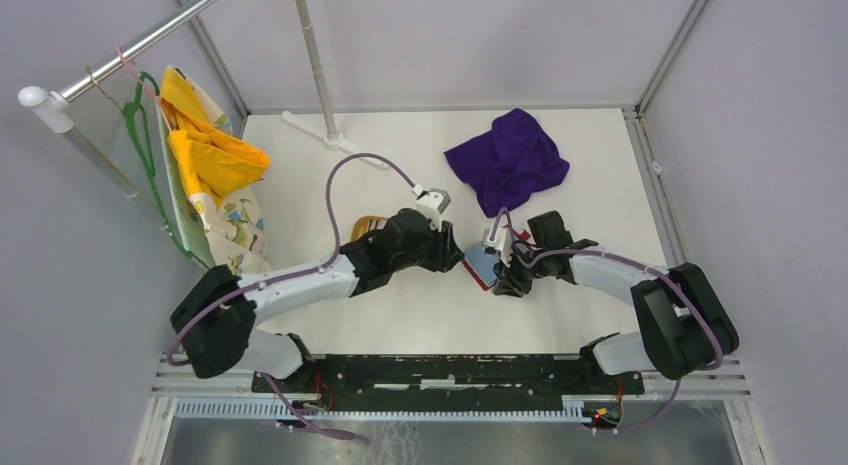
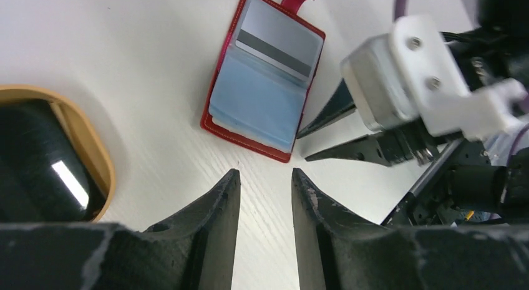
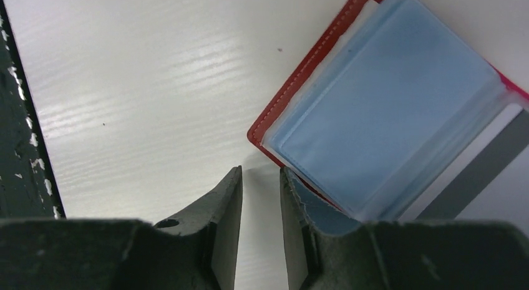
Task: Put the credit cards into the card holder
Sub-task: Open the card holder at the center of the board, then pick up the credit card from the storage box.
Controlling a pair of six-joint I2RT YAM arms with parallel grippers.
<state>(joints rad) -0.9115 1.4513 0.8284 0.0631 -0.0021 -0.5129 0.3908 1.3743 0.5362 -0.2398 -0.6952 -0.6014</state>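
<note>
Here, your white surface [image 1: 600,185] lies between grey walls [image 1: 760,135], yellow cloth [image 1: 210,150] hanging left, purple cloth [image 1: 510,160] rear right. The wooden tray [image 2: 93,153] holds a black card [image 2: 43,178]; right of it the card holder [image 2: 262,84] lies open, a striped card [image 2: 281,40] sleeved inside. Left fingers [image 2: 218,203] and right fingers [image 3: 221,203] stand slightly spread, empty.

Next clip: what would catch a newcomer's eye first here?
The open red leather-like card holder with pale blue sleeves lies in the middle of the table, a grey card with a dark stripe in the pocket by its tab. The left gripper and right gripper flank it, jaws apart. A crumpled purple cloth lies far right; a yellow garment hangs at the left.
</note>
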